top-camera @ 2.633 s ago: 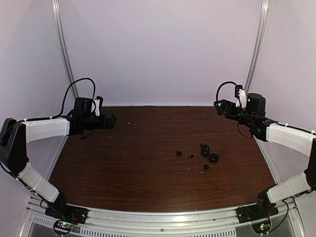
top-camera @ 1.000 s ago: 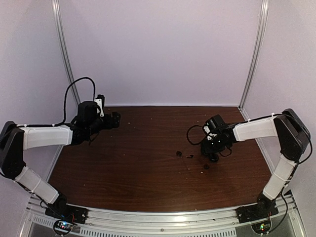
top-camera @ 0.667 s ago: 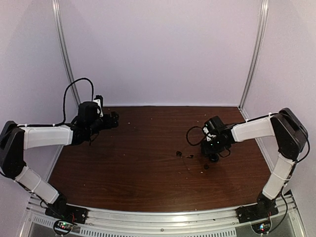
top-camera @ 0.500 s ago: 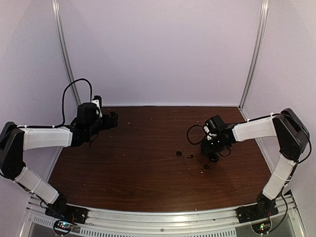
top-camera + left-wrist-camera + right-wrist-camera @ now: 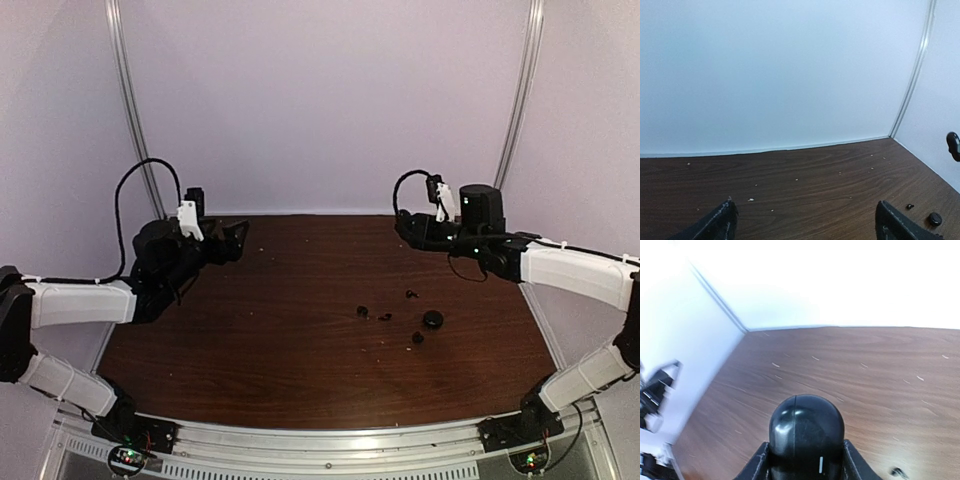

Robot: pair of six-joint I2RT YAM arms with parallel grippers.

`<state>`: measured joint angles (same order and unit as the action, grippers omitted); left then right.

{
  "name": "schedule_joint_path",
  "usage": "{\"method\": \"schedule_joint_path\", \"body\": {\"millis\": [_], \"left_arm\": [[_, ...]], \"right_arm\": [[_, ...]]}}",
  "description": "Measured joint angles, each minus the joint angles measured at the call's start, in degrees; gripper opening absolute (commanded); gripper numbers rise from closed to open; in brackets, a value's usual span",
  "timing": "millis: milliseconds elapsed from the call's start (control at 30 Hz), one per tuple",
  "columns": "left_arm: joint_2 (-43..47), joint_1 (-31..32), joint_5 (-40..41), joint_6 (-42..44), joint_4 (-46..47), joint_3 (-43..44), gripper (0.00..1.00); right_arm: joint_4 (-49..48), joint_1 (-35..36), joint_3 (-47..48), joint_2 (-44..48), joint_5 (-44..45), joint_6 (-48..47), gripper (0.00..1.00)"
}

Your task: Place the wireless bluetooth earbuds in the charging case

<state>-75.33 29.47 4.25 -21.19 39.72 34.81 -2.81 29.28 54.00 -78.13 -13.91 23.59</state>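
Note:
My right gripper (image 5: 406, 226) hangs raised over the back right of the table, shut on the charging case (image 5: 806, 432). The case is a glossy black rounded pebble with a seam and a small white mark, standing up between the fingers (image 5: 758, 462). Tiny black earbuds lie on the wood below: one (image 5: 362, 312) right of centre, one (image 5: 417, 338) nearer the front. A rounder black piece (image 5: 432, 319) sits between them and the right edge. My left gripper (image 5: 234, 240) hovers open at the back left, with nothing between its fingertips (image 5: 726, 216).
Two smaller black bits (image 5: 385, 317) (image 5: 410, 294) lie among the loose pieces. Pale crumbs (image 5: 751, 199) dot the brown table (image 5: 250, 330). White walls and metal corner rails (image 5: 512, 120) close in the back and sides.
The right gripper closed on the case on the table, then lifted it up and back to the right rear. The left arm shifted slightly lower and toward the left.

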Motion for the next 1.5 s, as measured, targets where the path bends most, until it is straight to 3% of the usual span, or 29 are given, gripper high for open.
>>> {"method": "schedule_joint_path", "body": {"millis": [267, 467, 633, 933, 1067, 1500], "left_arm": [[-7.6, 15.9, -0.5, 13.7, 12.5, 1.7, 0.98], [-15.5, 23.8, 0.7, 24.0, 20.4, 6.2, 0.98], [-20.5, 28.6, 3.6, 30.5, 24.6, 10.7, 0.9], [-23.7, 30.3, 9.2, 35.1, 29.6, 13.7, 0.77], [-23.7, 30.3, 10.0, 35.5, 31.9, 13.7, 0.67], [-23.6, 30.3, 6.8, 38.5, 31.5, 13.6, 0.64]], "right_arm": [[-21.5, 5.2, -1.2, -1.7, -9.6, 14.5, 0.42], [-32.5, 10.5, -2.1, -4.2, -9.2, 21.0, 0.42], [-37.8, 13.8, -2.1, -5.6, -7.1, 24.3, 0.42], [-42.9, 17.4, -4.2, -6.3, -3.0, 27.2, 0.41], [-43.7, 17.7, -4.8, -6.8, -2.3, 27.9, 0.41], [-44.4, 17.7, -4.8, -8.4, -5.6, 27.9, 0.41]]}}
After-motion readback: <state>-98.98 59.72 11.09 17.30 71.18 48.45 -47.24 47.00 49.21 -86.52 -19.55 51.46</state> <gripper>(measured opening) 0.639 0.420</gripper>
